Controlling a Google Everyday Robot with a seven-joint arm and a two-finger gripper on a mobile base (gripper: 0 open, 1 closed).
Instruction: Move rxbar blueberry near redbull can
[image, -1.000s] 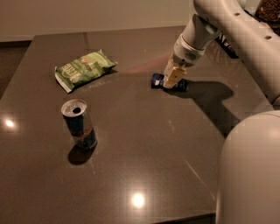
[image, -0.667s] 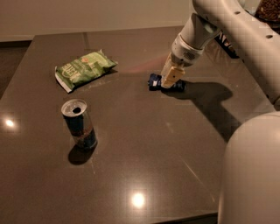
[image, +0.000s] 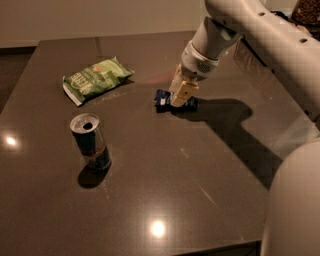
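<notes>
The redbull can (image: 90, 142) stands upright on the dark worktop (image: 200, 175), its silver top showing an open mouth, and everything else is placed from it. The rxbar blueberry (image: 162, 100) is to the right of the can and farther back, well apart from it, a small dark blue wrapped bar low at the worktop; whether it rests on the surface or is raised just off it cannot be told. The hand (image: 179, 101) is right at the bar, reaching down from the white arm (image: 260, 30) that comes in from the upper right, on the side of the bar away from the can. Its tan fingers (image: 181, 90) are drawn in close and pinch the bar about its middle, so blue wrapper shows on both sides of them. A green crinkled chip bag (image: 97, 77) lies flat behind the can, slightly to its right, and to the left of the bar, apart from both. The arm's shadow (image: 225, 112) falls on the worktop beyond the bar, farther from the can.
</notes>
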